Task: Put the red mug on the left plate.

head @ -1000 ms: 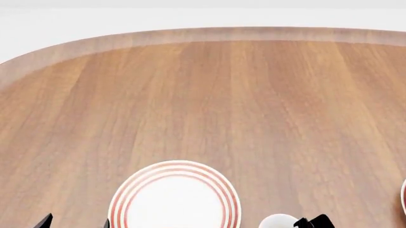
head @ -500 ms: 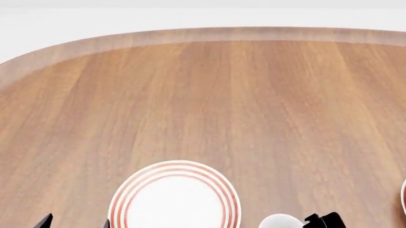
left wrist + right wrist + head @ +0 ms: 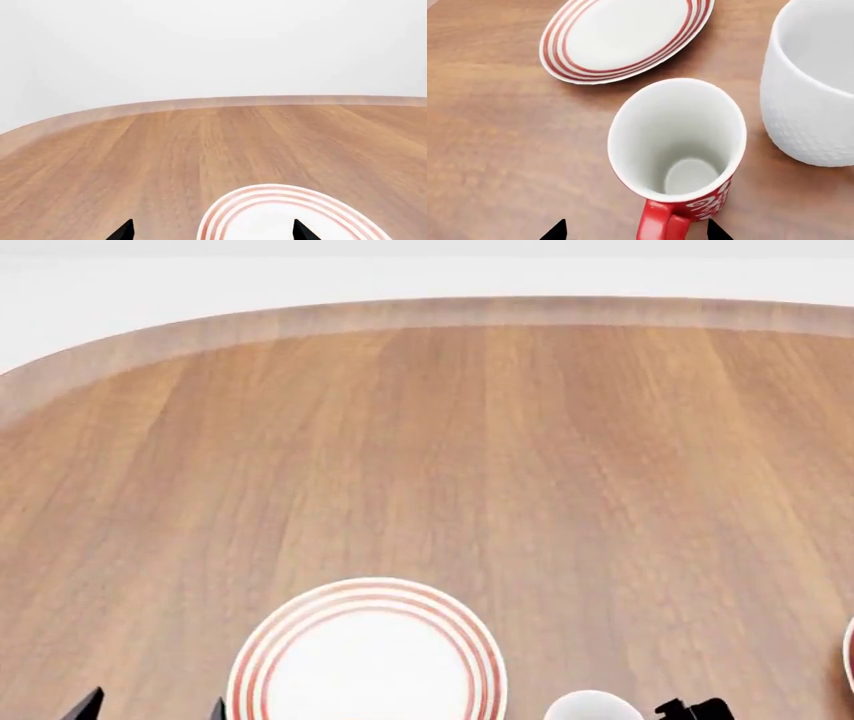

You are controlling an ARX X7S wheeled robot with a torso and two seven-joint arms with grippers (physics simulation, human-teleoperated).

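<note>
Standing upright on the wooden table (image 3: 487, 150), the red mug (image 3: 677, 145) is seen from above in the right wrist view, with its white inside open to the camera and its red handle (image 3: 659, 222) turned toward the right gripper (image 3: 635, 231). Only two dark fingertips (image 3: 554, 231) of that gripper are visible, spread wide to either side of the handle and touching nothing, so the gripper is judged to be released and empty. From the mug, the left plate (image 3: 627, 37) lies at about eleven o'clock, near but apart, and a bigger white mug (image 3: 814, 85) stands just beside it at about two o'clock.

The mug is judged to be stiff, glazed ceramic: rather light, slippery, breakable, and easy to tip because it is slim and tall. A hold across the body below the rim, or across the handle, is thought safest, with care for the white mug close by.

The red mug is not shown by the head view; only the plate (image 3: 367, 655), a white rim at five o'clock and the edge of a second plate (image 3: 849, 650) are shown. In the left wrist view, the left gripper (image 3: 212, 231) is seen with its tips apart, empty, by the left rim of the plate (image 3: 267, 197).
</note>
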